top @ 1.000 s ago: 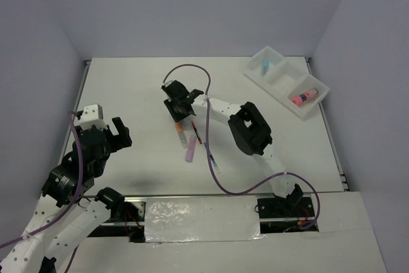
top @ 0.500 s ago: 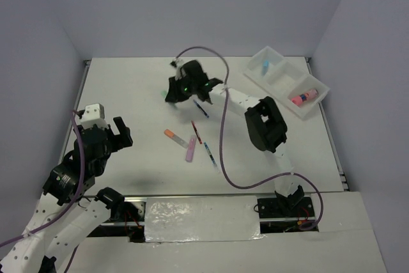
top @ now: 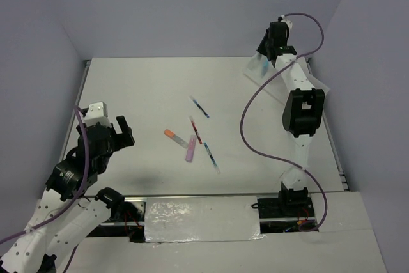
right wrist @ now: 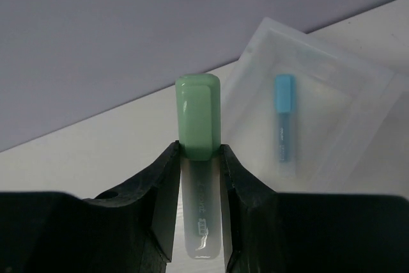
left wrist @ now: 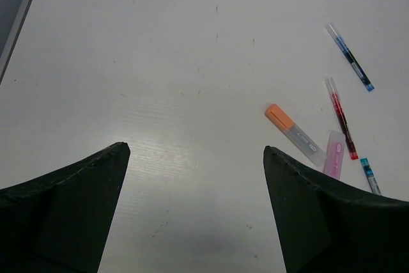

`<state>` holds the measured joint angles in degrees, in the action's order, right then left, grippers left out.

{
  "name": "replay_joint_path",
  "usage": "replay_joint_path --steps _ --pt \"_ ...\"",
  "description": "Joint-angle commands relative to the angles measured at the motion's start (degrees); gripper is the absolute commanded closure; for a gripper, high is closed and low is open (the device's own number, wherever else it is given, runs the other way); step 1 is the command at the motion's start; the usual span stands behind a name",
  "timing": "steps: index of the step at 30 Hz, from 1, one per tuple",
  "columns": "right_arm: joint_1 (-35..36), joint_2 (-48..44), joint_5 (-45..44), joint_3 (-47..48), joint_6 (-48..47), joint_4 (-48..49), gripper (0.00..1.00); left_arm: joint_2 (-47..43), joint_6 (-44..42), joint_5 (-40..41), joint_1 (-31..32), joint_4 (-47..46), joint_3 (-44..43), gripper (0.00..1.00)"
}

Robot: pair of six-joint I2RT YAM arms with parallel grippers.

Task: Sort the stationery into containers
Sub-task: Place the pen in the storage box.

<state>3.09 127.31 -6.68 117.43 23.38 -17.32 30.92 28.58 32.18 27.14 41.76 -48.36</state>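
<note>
The right gripper is clamped on a green highlighter. In the right wrist view its two dark fingers press the clear barrel from either side just below the green cap, which sticks up past the fingertips at the centre of the frame. To the right of the cap and slightly beyond it sits the white tray, and a light blue highlighter lies lengthwise in the compartment seen there. From above, this gripper is at the upper right of the frame, over the tray's left end. The rest of the stationery lies near the middle of the table, well apart from that hand: a blue pen, a red pen, an orange highlighter, a purple highlighter and a second blue pen. At the lower left, the left gripper has its fingers spread wide with nothing between them, and the loose pens lie off to its right.
</note>
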Motion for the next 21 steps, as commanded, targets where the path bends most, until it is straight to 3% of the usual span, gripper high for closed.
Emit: replay_joint_path --steps 1,2,3,9,12,14,17,21 --pt "0.17 3.21 -4.93 6.14 -3.07 -3.77 0.93 1.33 -1.07 -0.37 -0.59 -2.47 -0.16 0.01" --pt "-0.36 3.82 -4.84 6.41 -3.07 -3.51 0.9 1.6 -1.16 -0.45 -0.77 -2.47 -0.16 0.01" --pt "-0.89 4.96 -5.1 7.02 -2.64 -3.6 0.8 1.78 -1.16 -0.63 -0.86 -2.38 -0.16 0.01" --pt "-2.3 8.92 -5.19 12.29 -1.67 -6.14 0.43 2.22 -1.16 -0.72 -1.47 -2.47 -0.16 0.01" --pt "-1.69 6.92 -4.14 11.25 -1.93 -6.14 0.31 2.83 -1.24 -0.89 -1.82 -2.56 -0.16 0.01" --pt "0.32 4.81 -4.22 8.8 -3.77 -5.62 0.0 3.1 -1.33 -1.33 -1.82 -2.56 -0.16 0.01" --pt "6.72 -1.87 -4.23 0.92 -9.47 -4.31 0.0 2.92 -1.51 -1.42 -2.17 -2.65 -0.16 0.01" --pt "16.99 -13.19 17.51 -12.38 -22.45 -0.43 0.03 1.87 -1.33 -1.16 -2.96 -2.65 -0.16 0.01"
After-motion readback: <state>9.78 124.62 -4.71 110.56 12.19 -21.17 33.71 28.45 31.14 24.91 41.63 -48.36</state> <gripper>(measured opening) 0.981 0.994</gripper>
